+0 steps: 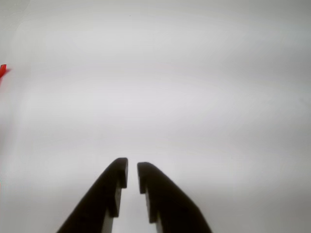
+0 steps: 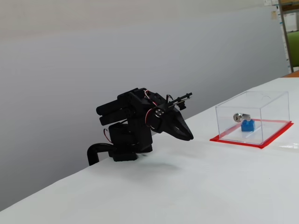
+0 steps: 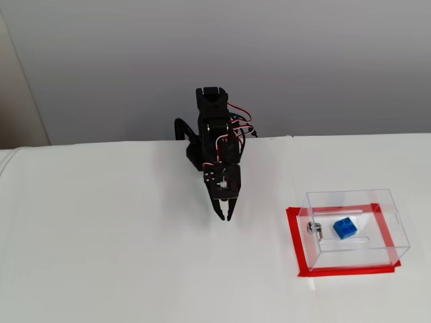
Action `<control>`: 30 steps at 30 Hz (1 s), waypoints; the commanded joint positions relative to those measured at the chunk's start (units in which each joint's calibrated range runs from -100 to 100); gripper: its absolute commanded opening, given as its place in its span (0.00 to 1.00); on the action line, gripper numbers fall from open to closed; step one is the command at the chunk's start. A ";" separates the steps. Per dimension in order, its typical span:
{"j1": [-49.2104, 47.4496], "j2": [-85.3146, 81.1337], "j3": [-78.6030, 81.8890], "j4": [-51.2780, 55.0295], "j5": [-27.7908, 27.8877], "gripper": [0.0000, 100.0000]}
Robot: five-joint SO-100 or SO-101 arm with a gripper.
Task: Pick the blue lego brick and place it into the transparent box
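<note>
The blue lego brick [image 2: 247, 125] [image 3: 344, 228] lies inside the transparent box [image 2: 273, 106] [image 3: 357, 202], on the box floor beside the silver lock fitting [image 2: 239, 116] [image 3: 314, 228]. The box stands on a red base [image 2: 233, 140] [image 3: 294, 235]. My gripper [image 1: 132, 174] [image 2: 189, 136] [image 3: 224, 217] is folded low over the white table, well apart from the box, pointing down and forward. Its two dark fingers [image 1: 109, 187] stand almost together with only a thin slit and nothing between them. In the wrist view only a red sliver [image 1: 2, 71] shows at the left edge.
The white table [image 3: 101, 235] stretches around the arm's black base [image 2: 124, 149] [image 3: 214, 128]. A grey wall [image 2: 93, 56] rises behind it. Shelving [image 2: 289, 28] shows at the far right in a fixed view.
</note>
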State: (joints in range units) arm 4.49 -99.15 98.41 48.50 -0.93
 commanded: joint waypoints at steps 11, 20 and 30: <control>1.39 -0.85 1.05 3.28 0.56 0.02; 1.39 -0.59 1.05 2.76 0.56 0.02; 1.39 -0.59 1.05 2.76 0.56 0.02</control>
State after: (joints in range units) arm 5.34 -99.24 98.41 51.59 -0.93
